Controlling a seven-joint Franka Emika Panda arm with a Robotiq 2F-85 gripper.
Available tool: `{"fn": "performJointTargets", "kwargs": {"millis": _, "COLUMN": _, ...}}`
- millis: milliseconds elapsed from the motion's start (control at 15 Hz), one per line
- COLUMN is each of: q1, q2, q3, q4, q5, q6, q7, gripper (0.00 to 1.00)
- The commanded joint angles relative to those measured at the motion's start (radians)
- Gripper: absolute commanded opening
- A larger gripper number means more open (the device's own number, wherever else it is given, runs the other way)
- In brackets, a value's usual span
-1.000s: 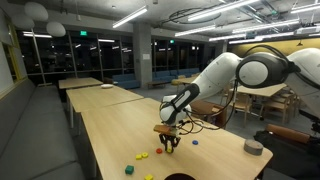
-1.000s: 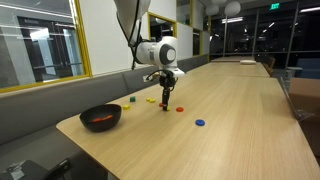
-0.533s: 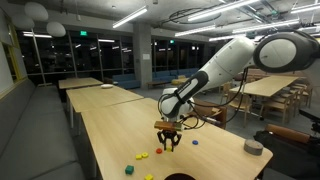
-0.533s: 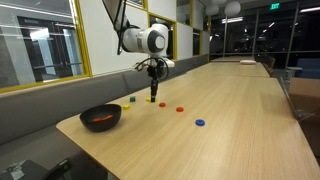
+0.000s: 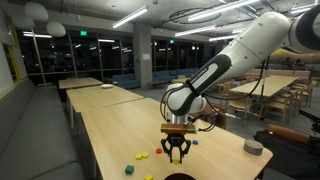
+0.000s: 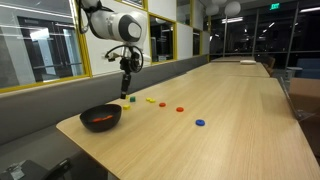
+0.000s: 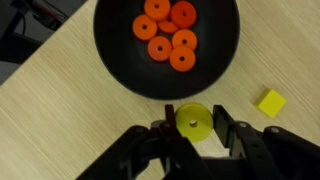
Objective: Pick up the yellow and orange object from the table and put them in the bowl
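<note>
Since a second ago your arm has swung away from the scattered pieces and over toward the bowl (image 6: 100, 117). The gripper (image 7: 192, 128) is closed on a yellow disc (image 7: 190, 122), carried above the table (image 7: 45, 110). The bowl rim lies just ahead of the disc, toward the top of the wrist view, so the disc isn't over the bowl yet. Orange discs (image 7: 183, 58) are already inside. A yellow block (image 7: 270, 102) sits beside the gripper, apart from it. Nothing blocks the way. A yellow piece (image 6: 151, 100), an orange-looking piece (image 6: 163, 105) and a blue piece (image 6: 200, 123) lie further along the table.
</note>
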Motion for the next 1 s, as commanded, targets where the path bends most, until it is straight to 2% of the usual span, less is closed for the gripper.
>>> {"fn": "performJointTargets", "kwargs": {"millis": 0, "q1": 0.027, "q2": -0.117, "q3": 0.025, "q4": -0.132, "q5": 0.055, "q6": -0.012, "q7": -0.029, "gripper": 0.25}}
{"fn": "performJointTargets", "kwargs": {"millis": 533, "q1": 0.069, "q2": -0.165, "q3": 0.067, "q4": -0.235, "q5": 0.090, "q6": -0.017, "q7": -0.023, "gripper": 0.24}}
{"fn": "performJointTargets", "kwargs": {"millis": 600, "q1": 0.072, "q2": -0.159, "q3": 0.068, "q4": -0.235, "q5": 0.083, "q6": -0.018, "q7": -0.014, "gripper": 0.67}}
{"fn": "performJointTargets", "kwargs": {"millis": 667, "q1": 0.074, "q2": -0.153, "q3": 0.068, "q4": -0.235, "q5": 0.081, "q6": -0.021, "q7": -0.011, "gripper": 0.68}}
{"fn": "performJointTargets", "kwargs": {"millis": 933, "q1": 0.076, "q2": -0.135, "q3": 0.066, "q4": -0.229, "q5": 0.073, "q6": -0.031, "q7": -0.008, "gripper": 0.97}}
